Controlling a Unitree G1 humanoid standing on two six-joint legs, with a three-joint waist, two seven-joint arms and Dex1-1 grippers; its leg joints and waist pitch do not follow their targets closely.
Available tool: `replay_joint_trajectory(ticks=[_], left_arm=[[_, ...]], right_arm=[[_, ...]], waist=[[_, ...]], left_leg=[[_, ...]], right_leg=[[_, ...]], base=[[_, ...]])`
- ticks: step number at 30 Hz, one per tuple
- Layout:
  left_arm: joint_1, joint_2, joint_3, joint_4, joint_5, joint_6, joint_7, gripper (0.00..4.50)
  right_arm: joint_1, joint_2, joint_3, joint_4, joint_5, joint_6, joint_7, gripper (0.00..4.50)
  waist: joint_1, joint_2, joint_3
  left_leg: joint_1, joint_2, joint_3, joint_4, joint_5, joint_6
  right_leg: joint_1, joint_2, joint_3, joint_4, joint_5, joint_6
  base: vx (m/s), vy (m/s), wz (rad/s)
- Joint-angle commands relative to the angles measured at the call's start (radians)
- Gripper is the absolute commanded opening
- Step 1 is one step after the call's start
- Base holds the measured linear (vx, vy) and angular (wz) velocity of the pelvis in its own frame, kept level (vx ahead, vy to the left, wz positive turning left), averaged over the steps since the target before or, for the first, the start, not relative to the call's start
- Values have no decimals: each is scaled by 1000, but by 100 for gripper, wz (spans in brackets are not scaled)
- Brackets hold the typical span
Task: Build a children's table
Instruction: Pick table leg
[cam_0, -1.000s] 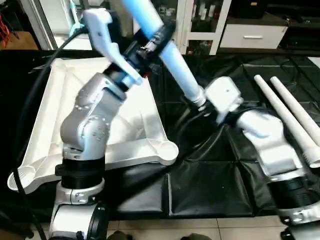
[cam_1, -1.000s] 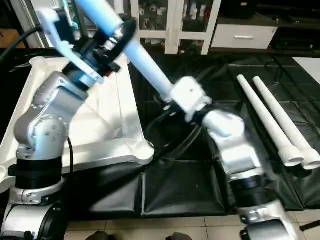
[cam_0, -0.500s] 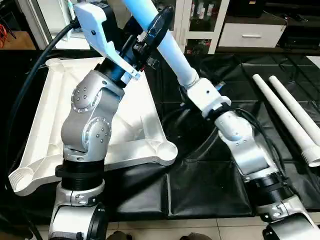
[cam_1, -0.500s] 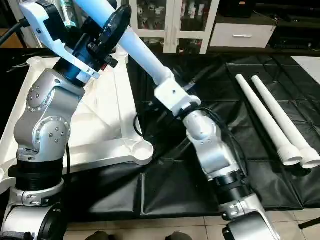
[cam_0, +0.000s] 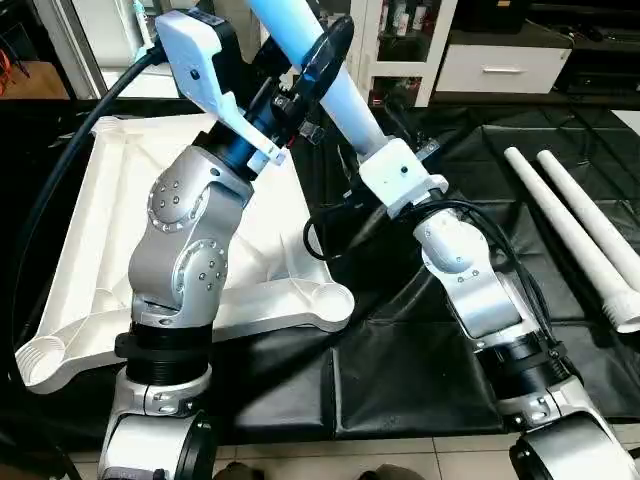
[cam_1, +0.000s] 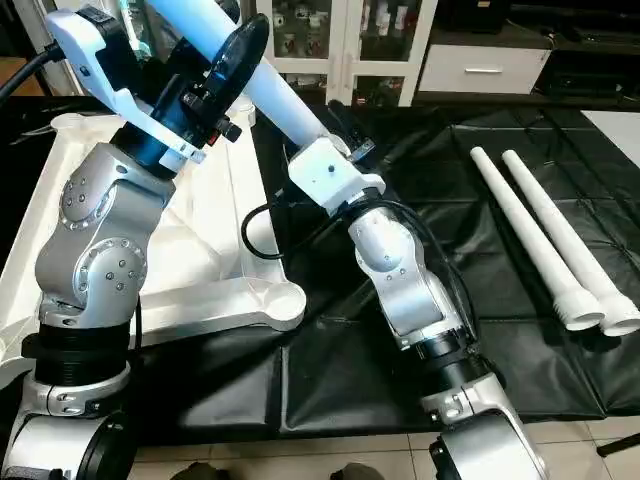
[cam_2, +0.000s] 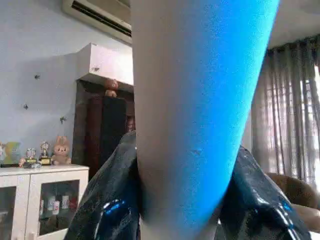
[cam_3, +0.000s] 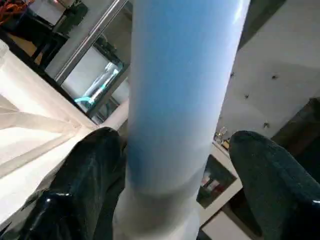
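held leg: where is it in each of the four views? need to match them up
Left eye view: the held leg slants from top centre down to the right gripper.
Right eye view: same slant, upper left of centre.
Left wrist view: wide column between the left gripper's fingers.
Right wrist view: column between two dark fingers.
Shared landmark: the glass-door cabinet.

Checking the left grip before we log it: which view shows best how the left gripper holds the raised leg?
Left wrist view: both fingers press the raised leg from either side. The eye views show the left gripper on that tilted leg from afar, its contact partly hidden.
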Motion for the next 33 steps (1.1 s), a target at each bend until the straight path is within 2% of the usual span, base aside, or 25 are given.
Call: replay_joint_trajectory(ticks=[1,2,6,9,13,26,30,31,33], left_arm=[[-1,0,-8,2,1,-12,-2,170],[-1,0,-9,2,-1,-13,-3,170],[-2,0,-13,2,-1,-13,-7,170],[1,-4,-19,1,-5,-10,-9,170],[2,-6,-24,-1,-8,-10,-12,170],[2,-6,-29,-5,-19,-7,-15,170],[0,-5,-28,-3,-23,-9,-16,170],[-2,-5,-28,-2,-23,-9,-16,170],[-3,-4,-27,-1,-24,-10,-16,170]], right_arm=[[-24,6,-20,17,16,-19,-1,384],[-27,8,-22,24,18,-21,0,357],[-36,10,-27,38,24,-34,1,323],[-42,9,-25,48,24,-43,0,315],[-51,9,-30,66,25,-56,-2,275],[-62,8,-44,94,23,-69,-9,271],[-62,11,-48,98,23,-73,-8,271],[-62,11,-48,98,23,-74,-7,244],[-62,13,-48,100,24,-77,-5,237]], waist=[[-9,3,-75],[-11,3,-76],[-15,2,-76],[-20,3,-76],[-23,3,-76],[-22,4,-78],[-22,6,-77],[-22,5,-77],[-22,6,-77]], left_leg=[[24,11,-10,-77,-243,-30],[24,11,-10,-77,-246,-29],[22,11,-10,-76,-247,-27],[21,11,-11,-77,-248,-26],[21,10,-10,-76,-258,-22],[19,10,-9,-75,-234,-16],[22,11,-9,-76,-251,-18],[22,11,-9,-77,-255,-19],[22,11,-10,-76,-256,-20]], right_leg=[[45,-44,41,-83,-138,-166],[44,-43,41,-83,-139,-166],[45,-45,41,-84,-145,-168],[46,-44,41,-84,-148,-169],[45,-44,41,-86,-162,-171],[47,-43,41,-81,-107,-186],[46,-43,40,-84,-131,-186],[45,-43,40,-84,-137,-184],[45,-44,40,-84,-139,-182]], base=[[0,0,0],[0,0,0],[0,0,0],[0,0,0],[0,0,0],[0,0,0],[0,0,0],[0,0,0],[0,0,0]])
